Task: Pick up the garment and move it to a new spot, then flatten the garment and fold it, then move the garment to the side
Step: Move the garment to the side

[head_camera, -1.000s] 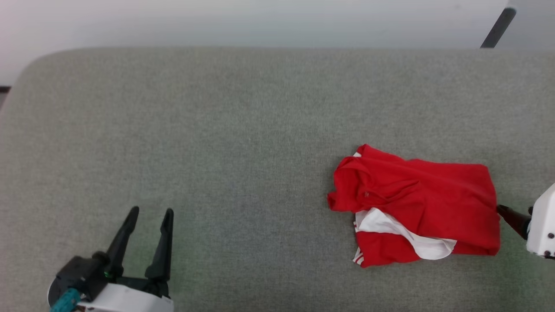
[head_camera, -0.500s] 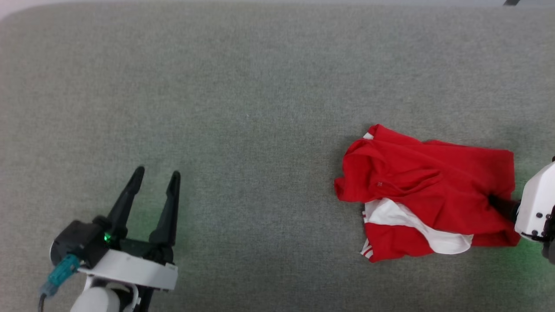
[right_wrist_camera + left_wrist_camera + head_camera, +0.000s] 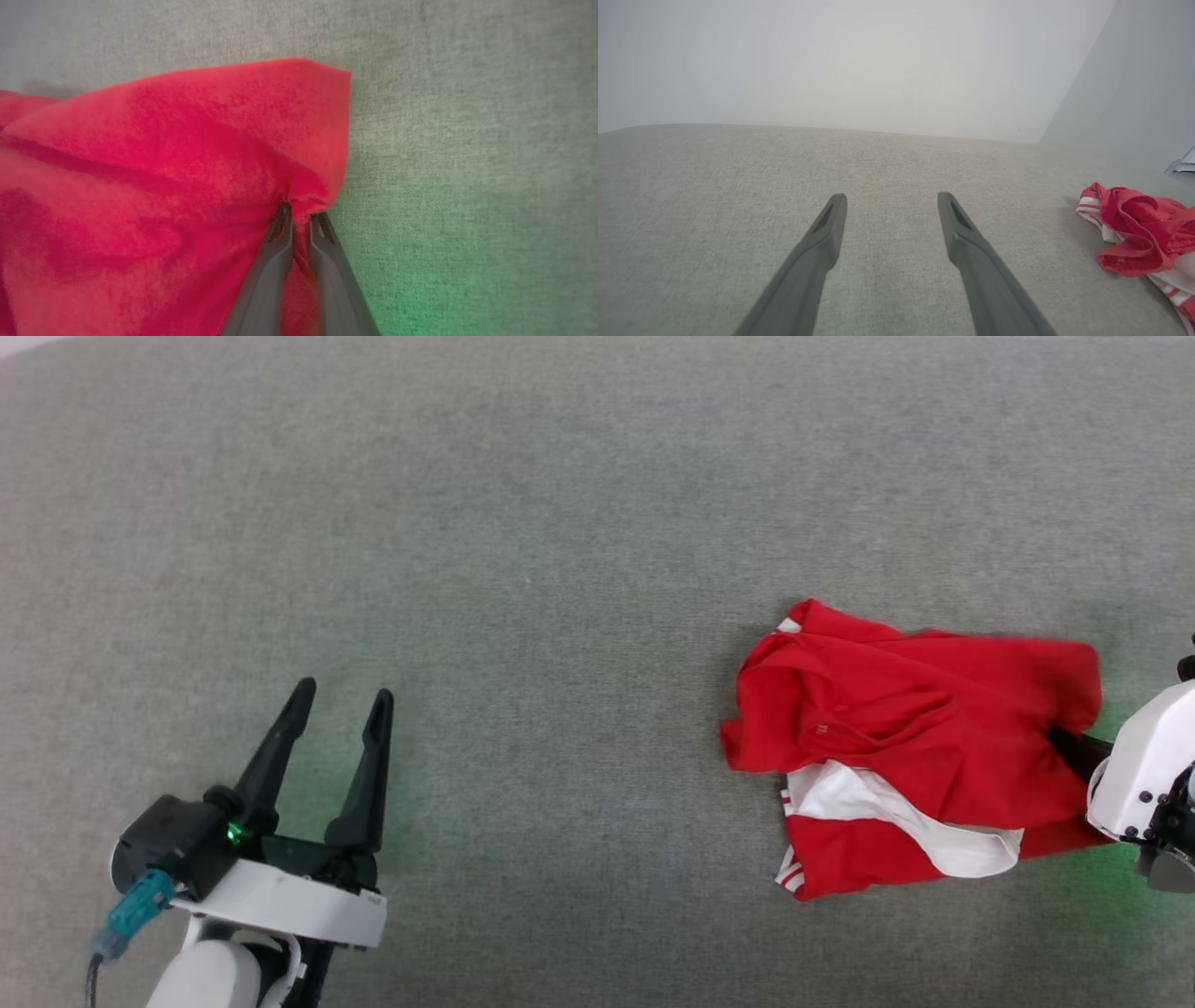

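Note:
The garment (image 3: 896,747), a red jersey with white sleeve cloth and striped trim, lies crumpled on the right of the grey surface (image 3: 560,523). My right gripper (image 3: 1064,747) comes in from the right edge and is shut on the garment's right side; in the right wrist view the two fingers pinch a bunched fold of red cloth (image 3: 299,210). My left gripper (image 3: 341,695) rests open at the lower left, far from the garment, with nothing between its fingers (image 3: 892,198). In the left wrist view the garment (image 3: 1139,228) lies at the right edge.
The grey fabric surface stretches wide to the left and beyond the garment. A pale wall (image 3: 859,60) rises behind it in the left wrist view.
The right gripper pushed into the garment's right side and closed on a fold of it. The head camera tilted down, shifting the whole picture. The left gripper stayed open.

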